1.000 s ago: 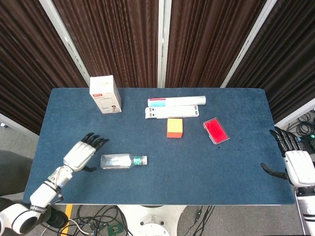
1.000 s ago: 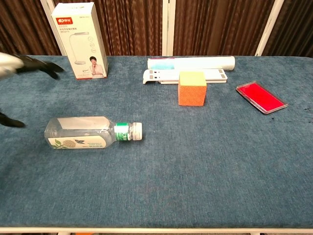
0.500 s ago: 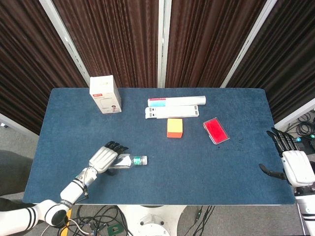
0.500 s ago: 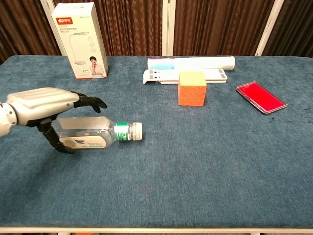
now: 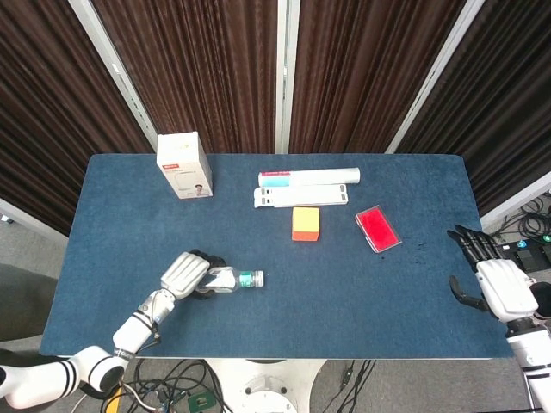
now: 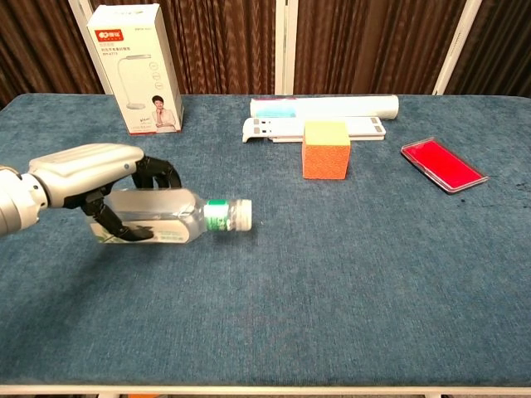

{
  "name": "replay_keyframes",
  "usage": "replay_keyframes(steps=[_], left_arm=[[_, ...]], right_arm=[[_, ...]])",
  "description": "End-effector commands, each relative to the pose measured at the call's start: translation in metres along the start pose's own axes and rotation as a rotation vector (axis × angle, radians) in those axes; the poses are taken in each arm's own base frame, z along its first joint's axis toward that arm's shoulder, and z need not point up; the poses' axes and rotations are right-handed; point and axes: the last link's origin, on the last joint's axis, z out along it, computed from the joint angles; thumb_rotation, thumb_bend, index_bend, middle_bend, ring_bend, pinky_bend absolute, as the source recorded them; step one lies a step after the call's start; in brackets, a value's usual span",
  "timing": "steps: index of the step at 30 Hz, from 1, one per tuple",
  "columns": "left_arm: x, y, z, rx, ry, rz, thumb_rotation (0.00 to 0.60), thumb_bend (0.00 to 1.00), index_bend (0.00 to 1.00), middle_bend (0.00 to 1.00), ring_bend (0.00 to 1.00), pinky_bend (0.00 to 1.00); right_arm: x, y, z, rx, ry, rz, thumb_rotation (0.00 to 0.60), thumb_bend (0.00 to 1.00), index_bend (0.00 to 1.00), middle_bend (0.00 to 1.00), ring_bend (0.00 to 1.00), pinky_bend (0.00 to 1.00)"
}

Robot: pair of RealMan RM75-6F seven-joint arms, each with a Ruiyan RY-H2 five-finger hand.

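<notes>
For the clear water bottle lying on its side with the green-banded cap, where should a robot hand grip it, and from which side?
Probably around the wide clear body of the water bottle, coming nearly level from the left, on the end away from the cap. The bottle lies on its side with the narrow neck pointing right, so the broad midsection offers the most surface. The left robot hand wraps that part, fingers on the far side, thumb on the near side.

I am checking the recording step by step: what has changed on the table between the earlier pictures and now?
The left hand moved right from the table's left side onto the lying water bottle and closed its fingers around it; the cap end now looks slightly raised. The right hand shifted a little inward, open. The white box, orange block and red case stayed put.
</notes>
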Motion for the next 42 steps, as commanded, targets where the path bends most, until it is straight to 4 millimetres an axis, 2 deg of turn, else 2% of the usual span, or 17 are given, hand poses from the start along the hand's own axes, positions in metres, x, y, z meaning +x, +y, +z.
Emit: replay_keyframes(steps=[1, 4, 8, 11, 15, 19, 32, 42], left_arm=[[0.007, 0.011, 0.0, -0.102, 0.085, -0.156, 0.6, 0.43, 0.48, 0.48, 0.41, 0.34], [0.013, 0.018, 0.002, -0.164, 0.13, -0.279, 0.6, 0.43, 0.48, 0.48, 0.41, 0.34], [0.019, 0.023, 0.008, -0.213, 0.169, -0.354, 0.6, 0.43, 0.47, 0.48, 0.41, 0.34], [0.023, 0.027, 0.011, -0.233, 0.186, -0.396, 0.6, 0.43, 0.47, 0.48, 0.41, 0.34], [0.025, 0.031, 0.015, -0.239, 0.211, -0.421, 0.6, 0.43, 0.47, 0.49, 0.41, 0.33], [0.025, 0.036, 0.016, -0.243, 0.219, -0.435, 0.6, 0.43, 0.47, 0.49, 0.41, 0.33], [0.027, 0.047, 0.016, -0.251, 0.24, -0.462, 0.6, 0.43, 0.47, 0.49, 0.41, 0.33], [0.028, 0.051, 0.014, -0.259, 0.248, -0.461, 0.6, 0.43, 0.47, 0.49, 0.41, 0.32]], right_arm=[[0.008, -0.027, 0.017, 0.114, -0.079, 0.035, 0.6, 0.55, 0.0, 0.03, 0.0, 0.0], [0.014, -0.048, 0.031, 0.207, -0.115, 0.046, 0.6, 0.5, 0.04, 0.03, 0.0, 0.0], [0.014, -0.077, 0.05, 0.314, -0.187, 0.03, 0.6, 0.5, 0.1, 0.03, 0.0, 0.0], [0.011, -0.098, 0.063, 0.373, -0.222, 0.008, 0.6, 0.46, 0.12, 0.03, 0.0, 0.0], [0.004, -0.118, 0.075, 0.406, -0.253, 0.012, 0.587, 0.21, 0.16, 0.03, 0.0, 0.0], [-0.002, -0.132, 0.084, 0.423, -0.27, 0.031, 0.577, 0.1, 0.19, 0.03, 0.0, 0.0], [-0.01, -0.153, 0.102, 0.44, -0.287, 0.029, 0.576, 0.1, 0.21, 0.02, 0.0, 0.0], [-0.021, -0.168, 0.109, 0.464, -0.326, 0.024, 0.572, 0.1, 0.21, 0.01, 0.0, 0.0]])
